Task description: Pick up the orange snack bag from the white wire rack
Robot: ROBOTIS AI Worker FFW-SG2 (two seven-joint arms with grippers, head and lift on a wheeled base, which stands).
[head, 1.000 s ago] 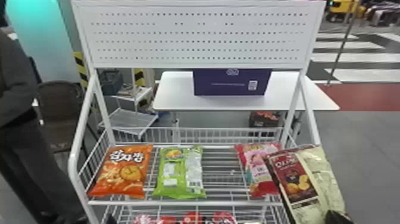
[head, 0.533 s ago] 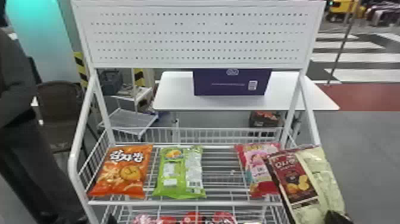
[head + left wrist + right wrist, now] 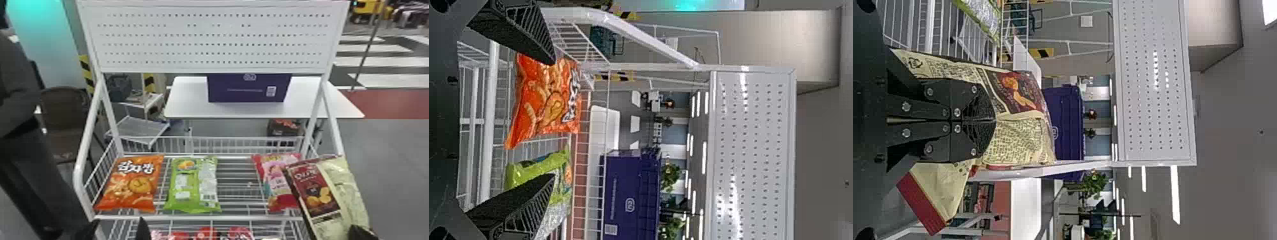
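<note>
A white wire rack [image 3: 198, 218] topped by a perforated panel spans the center of the head view, ahead of a white table [image 3: 185, 95] across the upper middle that bears a dark purple box [image 3: 249, 91]. At lower right, a cream and dark-red bag [image 3: 320, 191] tilts over the rack's edge, pinched by the right gripper [image 3: 359, 233], its fingers pressed together on the packaging. The orange snack bag [image 3: 134, 185] lies on the upper shelf at lower left, just beside a green bag [image 3: 188, 191] near the lower center; a pink and red bag [image 3: 277, 182] rests at lower right, partly behind the cream one. The left gripper [image 3: 115, 231], fingers spread wide, appears at the bottom left, below the orange bag in the frame.
</note>
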